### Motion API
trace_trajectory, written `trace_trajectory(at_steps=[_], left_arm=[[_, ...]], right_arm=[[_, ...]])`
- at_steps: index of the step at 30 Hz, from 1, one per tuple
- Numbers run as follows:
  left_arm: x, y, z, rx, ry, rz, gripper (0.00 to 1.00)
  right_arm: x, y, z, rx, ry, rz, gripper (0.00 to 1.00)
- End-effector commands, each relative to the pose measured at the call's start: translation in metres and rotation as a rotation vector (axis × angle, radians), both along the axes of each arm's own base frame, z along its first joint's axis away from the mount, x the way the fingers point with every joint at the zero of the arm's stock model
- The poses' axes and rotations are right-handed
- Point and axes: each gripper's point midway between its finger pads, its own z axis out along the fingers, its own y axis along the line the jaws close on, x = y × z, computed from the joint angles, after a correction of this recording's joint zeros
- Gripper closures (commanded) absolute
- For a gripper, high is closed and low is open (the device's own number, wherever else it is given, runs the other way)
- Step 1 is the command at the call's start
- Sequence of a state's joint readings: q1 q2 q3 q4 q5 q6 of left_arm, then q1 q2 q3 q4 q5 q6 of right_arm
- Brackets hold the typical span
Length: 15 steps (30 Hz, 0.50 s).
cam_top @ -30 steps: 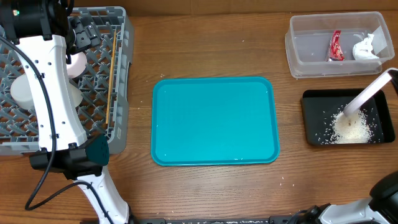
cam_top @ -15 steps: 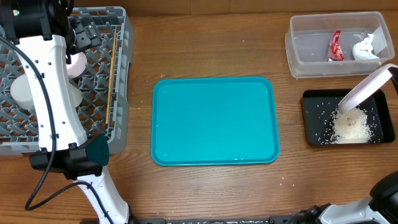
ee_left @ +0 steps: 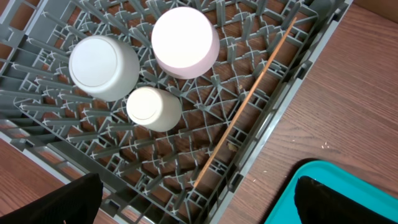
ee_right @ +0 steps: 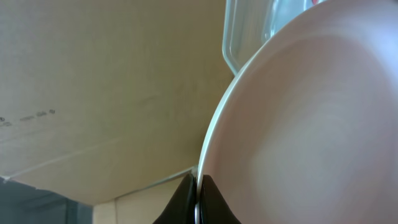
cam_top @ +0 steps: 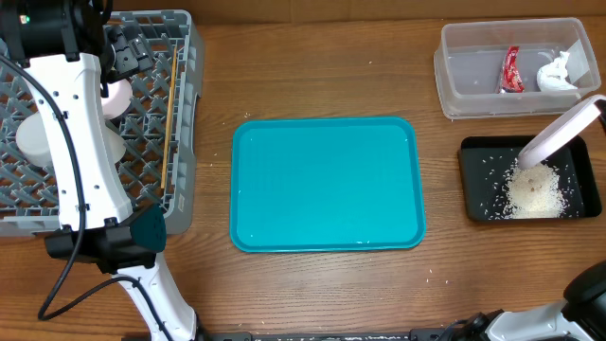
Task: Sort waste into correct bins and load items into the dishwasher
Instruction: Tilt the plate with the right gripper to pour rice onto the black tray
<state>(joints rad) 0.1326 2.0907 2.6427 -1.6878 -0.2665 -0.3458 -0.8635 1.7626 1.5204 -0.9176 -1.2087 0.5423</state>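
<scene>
Clamping the white plate (cam_top: 561,138) by its rim in the right gripper (ee_right: 198,198), tilted above the black tray (cam_top: 473,156). Raised slightly versus 1 second ago, leaving rice (cam_top: 536,194) heaped below (scraps seemingly dumped; racking next). Holding the left gripper (ee_left: 202,199) spread, empty, over the dish rack (cam_top: 187,123).

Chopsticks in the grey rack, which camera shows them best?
Left wrist: the chopsticks lie close and unobstructed along the wall of the rack. Overhead shows them only as a thin line; right wrist shows none of them.

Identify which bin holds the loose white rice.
The shallow black rectangular tray, beside the clear plastic tub, which holds only a red wrapper and white tissue.
</scene>
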Motion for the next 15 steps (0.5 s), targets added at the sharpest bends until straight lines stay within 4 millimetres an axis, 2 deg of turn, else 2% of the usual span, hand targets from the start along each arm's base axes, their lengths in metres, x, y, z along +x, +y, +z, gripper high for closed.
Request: trace_trajectory(at_steps=[1, 3, 8, 15], left_arm=[[-0.008, 0.0, 0.014, 0.009, -0.033, 0.018, 0.0], [-0.008, 0.0, 0.014, 0.009, -0.033, 0.019, 0.0], [-0.008, 0.0, 0.014, 0.009, -0.033, 0.019, 0.0], [-0.008, 0.0, 0.014, 0.009, -0.033, 0.019, 0.0]], right_arm=[[0.004, 0.025, 0.027, -0.016, -0.123, 0.103, 0.96], [0.004, 0.051, 0.041, -0.023, -0.24, 0.211, 0.96], [0.01, 0.117, 0.042, -0.094, -0.214, 0.357, 0.96], [0.006, 0.216, 0.043, -0.508, -0.119, 0.493, 0.96]])
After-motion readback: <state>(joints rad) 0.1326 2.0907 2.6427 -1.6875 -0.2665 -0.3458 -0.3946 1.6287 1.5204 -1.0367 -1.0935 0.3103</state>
